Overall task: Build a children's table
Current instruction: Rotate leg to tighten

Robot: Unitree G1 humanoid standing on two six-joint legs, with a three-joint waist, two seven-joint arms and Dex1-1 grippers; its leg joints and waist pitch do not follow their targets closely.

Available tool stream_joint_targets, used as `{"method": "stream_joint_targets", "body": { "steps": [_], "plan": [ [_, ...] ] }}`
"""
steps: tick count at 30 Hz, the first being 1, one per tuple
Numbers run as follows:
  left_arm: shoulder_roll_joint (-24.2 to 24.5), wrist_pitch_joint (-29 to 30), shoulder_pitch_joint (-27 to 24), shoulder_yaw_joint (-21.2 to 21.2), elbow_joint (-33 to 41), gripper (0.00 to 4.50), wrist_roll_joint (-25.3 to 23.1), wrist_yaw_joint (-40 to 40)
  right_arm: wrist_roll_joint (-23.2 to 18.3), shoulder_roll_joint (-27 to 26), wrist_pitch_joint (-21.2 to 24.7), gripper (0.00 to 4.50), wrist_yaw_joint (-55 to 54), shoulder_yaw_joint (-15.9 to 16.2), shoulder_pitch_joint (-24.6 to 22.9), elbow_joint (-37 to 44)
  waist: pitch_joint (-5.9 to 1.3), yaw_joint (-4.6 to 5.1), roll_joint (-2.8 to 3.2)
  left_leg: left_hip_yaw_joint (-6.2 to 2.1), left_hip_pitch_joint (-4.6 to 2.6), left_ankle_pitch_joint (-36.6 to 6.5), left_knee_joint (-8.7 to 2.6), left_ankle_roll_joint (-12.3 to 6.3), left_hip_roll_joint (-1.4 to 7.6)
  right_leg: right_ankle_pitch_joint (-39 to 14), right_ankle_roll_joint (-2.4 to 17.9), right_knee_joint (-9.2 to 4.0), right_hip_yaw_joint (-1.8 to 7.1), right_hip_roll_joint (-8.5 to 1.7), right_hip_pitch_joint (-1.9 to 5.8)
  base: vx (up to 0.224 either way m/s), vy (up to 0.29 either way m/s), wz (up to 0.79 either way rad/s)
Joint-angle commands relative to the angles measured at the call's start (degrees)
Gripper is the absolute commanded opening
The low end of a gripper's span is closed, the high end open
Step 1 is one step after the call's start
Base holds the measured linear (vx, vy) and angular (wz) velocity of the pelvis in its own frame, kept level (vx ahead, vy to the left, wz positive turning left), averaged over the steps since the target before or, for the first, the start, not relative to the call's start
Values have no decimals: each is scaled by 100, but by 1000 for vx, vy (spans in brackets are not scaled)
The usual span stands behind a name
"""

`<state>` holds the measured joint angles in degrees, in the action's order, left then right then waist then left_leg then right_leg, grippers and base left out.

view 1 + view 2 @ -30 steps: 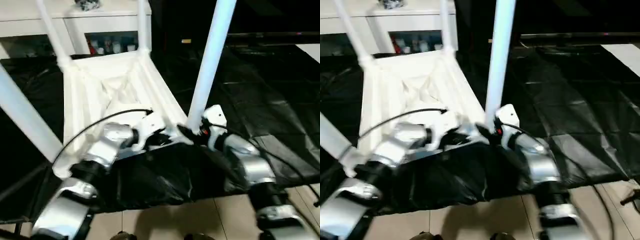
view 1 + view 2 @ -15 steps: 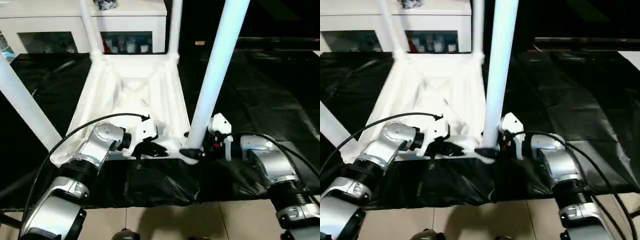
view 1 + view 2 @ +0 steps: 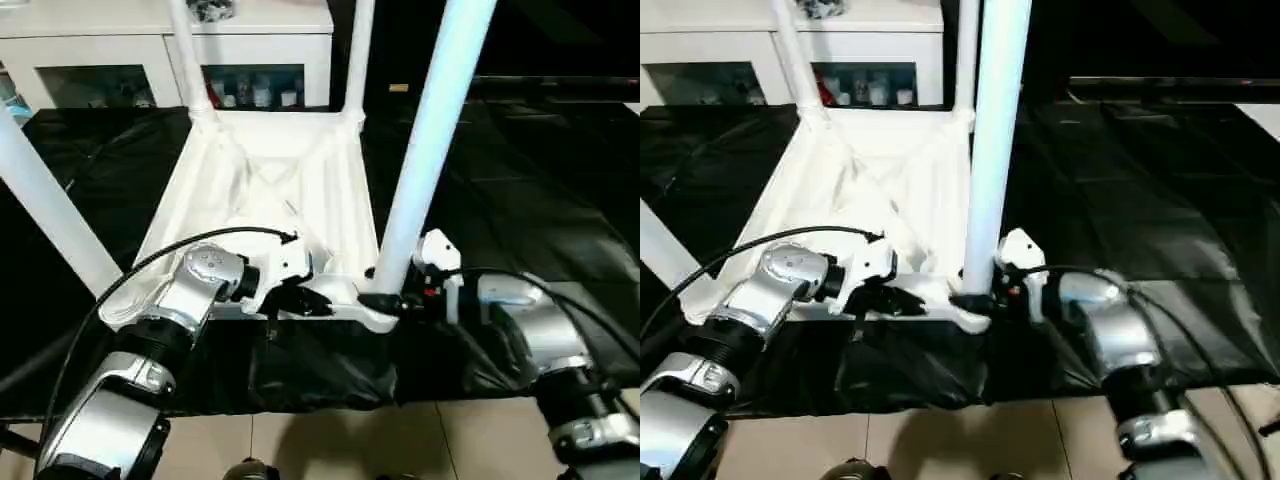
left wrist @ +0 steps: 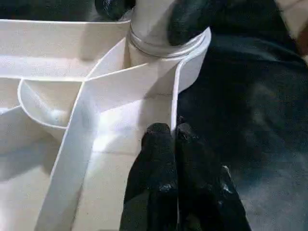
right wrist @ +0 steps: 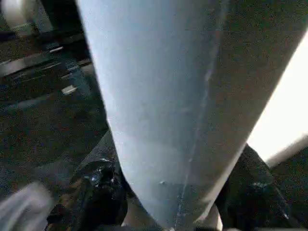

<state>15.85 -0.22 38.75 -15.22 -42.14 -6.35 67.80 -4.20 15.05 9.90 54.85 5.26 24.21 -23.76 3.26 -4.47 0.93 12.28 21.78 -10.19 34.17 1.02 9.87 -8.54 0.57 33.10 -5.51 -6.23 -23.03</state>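
I have the children's table upside down on the black-covered counter [image 3: 560, 190], its tabletop [image 3: 270, 190] lying ribbed side up in front of me with four white legs standing in the corner sockets. The near-right leg [image 3: 425, 150] rises at about one o'clock from my view; the far pair stand at eleven and twelve, in front of the white cabinet [image 3: 120, 40], and the near-left leg [image 3: 45, 210] leans off at nine.

My right claw [image 3: 385, 300] is wrapped around the base of that near-right leg, a black finger [image 5: 98, 192] on each side, just above the corner socket [image 4: 166, 53]. My left claw [image 4: 166, 144] is closed on the tabletop's near rim, the thin wall pinched between its fingers, just beside that socket.

I judge the leg to be light, hollow and stiff, but smooth, so it may slip or spin in the grip. It is long, so a hold up high would lever the socket sideways; low, near the collar, is the right place. The tabletop is thin moulded plastic, light enough to skate on the slick cover, so I'd keep it pinned at the rim while seating the leg.
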Motion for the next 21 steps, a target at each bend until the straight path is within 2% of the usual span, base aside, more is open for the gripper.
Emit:
{"method": "stream_joint_targets", "body": {
  "steps": [1, 2, 3, 4, 5, 6, 7, 9, 11, 12, 13, 14, 15, 17, 21],
  "plan": [
    [-355, 248, 109, 286, 474, 0, 55, -977, 187, -531, 317, 199, -729, 322, -212, -103, -336, 63, -46, -297, -194, -2358, -503, 230, 386, -3223, 744, -532, 271, -406, 158, 0, 0, 0],
    [-382, 293, 84, 292, 516, 0, 41, -1050, 214, -583, 339, 196, -896, 283, -220, -112, -333, 87, -33, -308, -194, -2374, -512, 263, 397, -3236, 738, -527, 274, -408, 147, 0, 0, 0],
    [-596, 539, -33, 323, 711, 0, -20, -1473, 285, -882, 450, 195, -1708, 71, -227, -175, -324, 152, -56, -326, -189, -2518, -507, 285, 378, -3452, 642, -558, 240, -396, 135, 0, 0, 0],
    [-596, 539, -33, 323, 711, 0, -20, -1473, 285, -882, 450, 195, -1708, 71, -227, -175, -317, 214, -55, -339, -181, -2581, -510, 307, 375, -3555, 597, -581, 230, -399, 124, 0, 0, 0],
    [-827, 723, -128, 305, 863, 0, -71, -1799, 321, -1126, 416, 194, -2188, -21, -214, -231, -323, 227, -57, -349, -185, -2616, -499, 303, 362, -3612, 559, -593, 212, -400, 131, 0, 0, 0],
    [-827, 723, -128, 305, 863, 0, -71, -1799, 321, -1126, 416, 194, -2188, -21, -214, -231, -319, 275, -47, -352, -203, -2703, -501, 297, 368, -3609, 538, -619, 214, -393, 101, 0, 0, 0],
    [-893, 762, -154, 288, 905, 0, -85, -1900, 340, -1196, 386, 194, -2319, -35, -216, -236, -331, 298, -64, -347, -205, -2728, -488, 245, 346, -3613, 483, -646, 196, -382, 116, 0, 0, 0],
    [-1196, 913, -247, 175, 1058, 0, -120, -2154, 405, -1529, 331, 194, -2977, -153, -60, -458, -328, 325, -50, -350, -161, -2628, -509, 202, 360, -3440, 528, -624, 221, -386, 115, 0, 0, 0],
    [-1282, 926, -269, 125, 1091, 0, -125, -2185, 440, -1625, 214, 194, -3132, -164, 3, -527, -331, 332, -49, -342, -189, -2673, -499, 187, 341, -3451, 511, -644, 207, -372, 100, 0, 0, 0],
    [-1398, 869, -233, 28, 1049, 0, -161, -2244, 492, -1798, -32, 194, -3291, -127, 177, -639, -331, 348, -40, -338, -189, -2701, -505, 186, 341, -3380, 521, -644, 212, -365, 87, 0, 0, 0],
    [-1402, 865, -222, 18, 1052, 0, -180, -2268, 513, -1827, -64, 194, -3338, -134, 202, -644, -332, 353, -40, -340, -186, -2715, -506, 190, 339, -3362, 517, -643, 208, -364, 93, 0, 0, 0],
    [-1401, 863, -218, 19, 1048, 0, -180, -2269, 504, -1831, -62, 228, -3332, -141, 205, -643, -335, 356, -37, -343, -184, -2710, -511, 187, 340, -3319, 521, -637, 208, -360, 102, 0, 0, 0],
    [-1385, 850, -159, 41, 990, 0, -173, -2266, 324, -1871, 12, 249, -3193, -260, 234, -620, -342, 359, -36, -339, -174, -2681, -521, 166, 341, -3181, 550, -624, 219, -355, 115, 0, 0, 0],
    [-1328, 735, -113, 48, 951, 0, -158, -2199, 229, -1812, 38, 271, -3025, -282, 221, -569, -341, 371, -33, -325, -173, -2670, -530, 135, 348, -2969, 629, -608, 238, -347, 108, 0, 0, 0],
    [-1102, 542, -65, 33, 915, 0, -80, -1820, 303, -1411, 26, 300, -2409, -39, 140, -472, -357, 357, -44, -295, -147, -2455, -521, 50, 350, -2559, 810, -555, 267, -353, 147, 0, 0, 0]
  ]
}}
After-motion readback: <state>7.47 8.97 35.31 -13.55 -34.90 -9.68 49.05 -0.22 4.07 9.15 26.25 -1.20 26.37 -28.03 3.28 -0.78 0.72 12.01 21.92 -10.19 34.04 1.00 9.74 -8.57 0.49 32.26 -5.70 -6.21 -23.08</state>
